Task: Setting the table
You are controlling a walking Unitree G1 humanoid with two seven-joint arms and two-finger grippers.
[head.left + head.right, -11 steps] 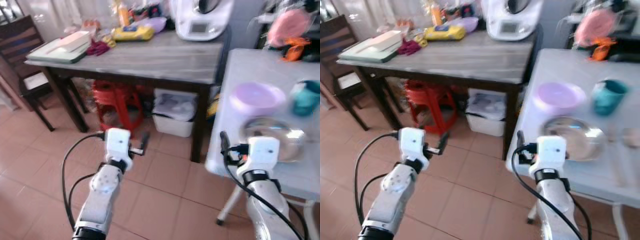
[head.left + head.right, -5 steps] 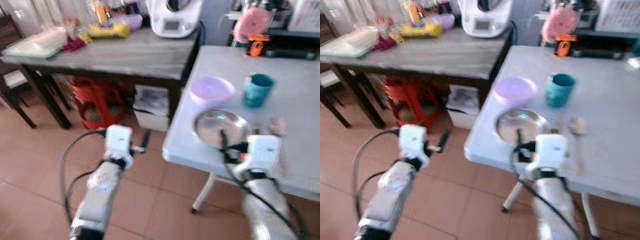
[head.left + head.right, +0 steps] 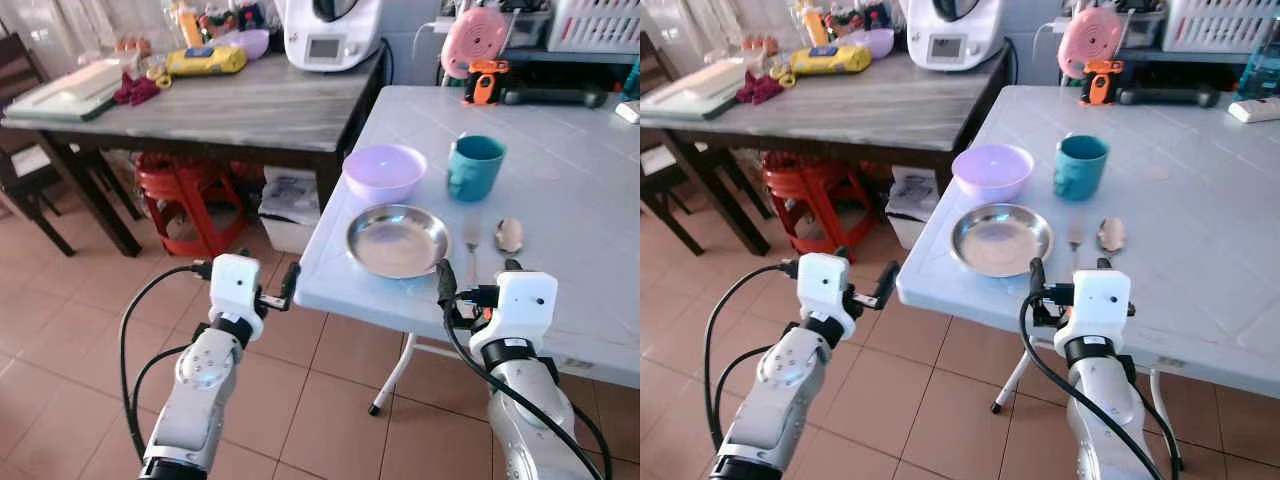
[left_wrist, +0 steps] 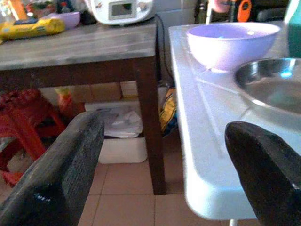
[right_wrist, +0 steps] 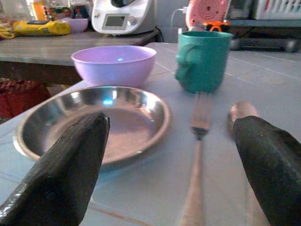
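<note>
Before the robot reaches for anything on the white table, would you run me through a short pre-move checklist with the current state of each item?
1. Right gripper open and empty: ok, wrist view shows its fingers spread wide with nothing between them.
2. Left gripper open and empty: ok, it hangs beside the table corner, over the floor.
3. Steel plate free to grasp: ok, it sits near the white table edge and looks empty.
4. Fork and spoon lying flat, apart from the plate: ok.
5. Purple bowl and teal mug upright: ok, behind the plate.
6. Mug contents: cannot tell.
</note>
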